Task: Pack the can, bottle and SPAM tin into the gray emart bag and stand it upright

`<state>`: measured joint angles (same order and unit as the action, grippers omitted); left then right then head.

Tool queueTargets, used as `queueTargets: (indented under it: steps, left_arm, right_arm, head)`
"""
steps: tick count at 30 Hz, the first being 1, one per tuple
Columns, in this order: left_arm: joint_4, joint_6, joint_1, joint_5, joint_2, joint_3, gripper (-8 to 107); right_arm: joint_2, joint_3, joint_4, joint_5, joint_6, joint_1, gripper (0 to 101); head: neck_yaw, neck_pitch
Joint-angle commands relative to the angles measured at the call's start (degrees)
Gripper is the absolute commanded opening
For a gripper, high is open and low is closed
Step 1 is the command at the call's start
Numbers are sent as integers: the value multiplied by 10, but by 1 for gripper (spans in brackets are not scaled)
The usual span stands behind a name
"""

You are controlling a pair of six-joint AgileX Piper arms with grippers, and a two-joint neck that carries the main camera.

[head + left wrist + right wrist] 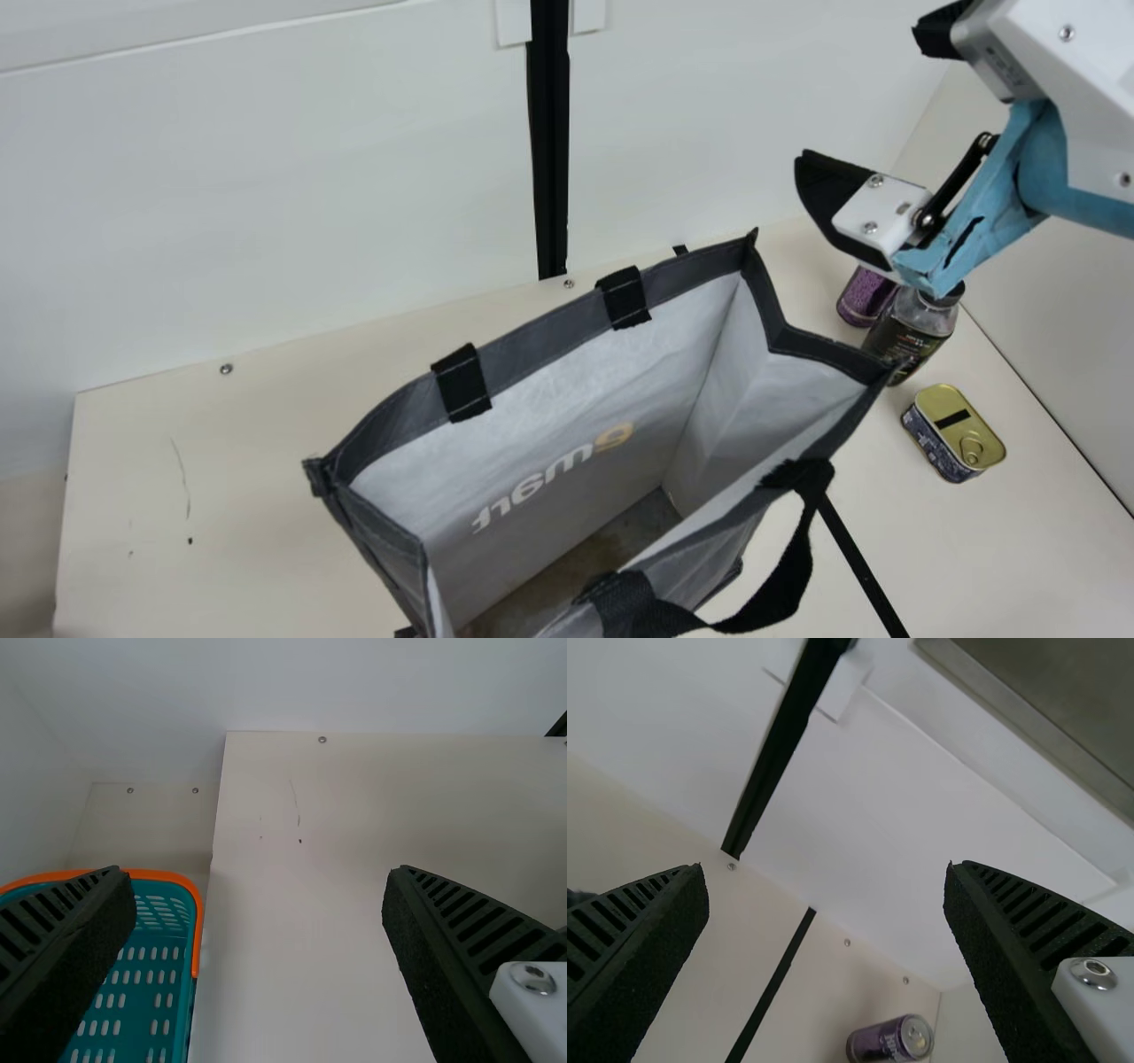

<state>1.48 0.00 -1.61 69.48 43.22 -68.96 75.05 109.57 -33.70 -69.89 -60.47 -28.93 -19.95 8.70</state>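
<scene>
Currently, in the main view, you have one gray emart bag point(532, 416), upright, open, lettered, long axis 8-to-2 o'clock; can point(862, 303) and bottle point(905, 338) toward its 2; SPAM tin point(955, 430) at 3, ring end toward 5. Your left gripper point(257, 870) and right gripper point(859, 97): spread wide, holding nothing.
</scene>
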Motion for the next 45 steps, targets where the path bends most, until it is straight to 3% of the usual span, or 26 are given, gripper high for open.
queueTargets:
  steps: [1, 24, 38, 45]
  left_arm:
    - [0, 0, 0, 0, 0, 0, 90]
    - [0, 0, 0, 0, 0, 0, 90]
    - [0, 0, 0, 0, 0, 0, 90]
    - [0, 0, 0, 0, 0, 0, 90]
  right_arm:
    - [1, -5, 6, 0, 6, -6, 95]
    - [2, -101, 117, 0, 95, -51, 95]
    - [-6, -169, 133, 0, 137, -69, 95]
    - [-6, -170, 134, 1, 136, -69, 95]
  head:
    - [0, 13]
    - [0, 13]
    - [0, 13]
    - [0, 13]
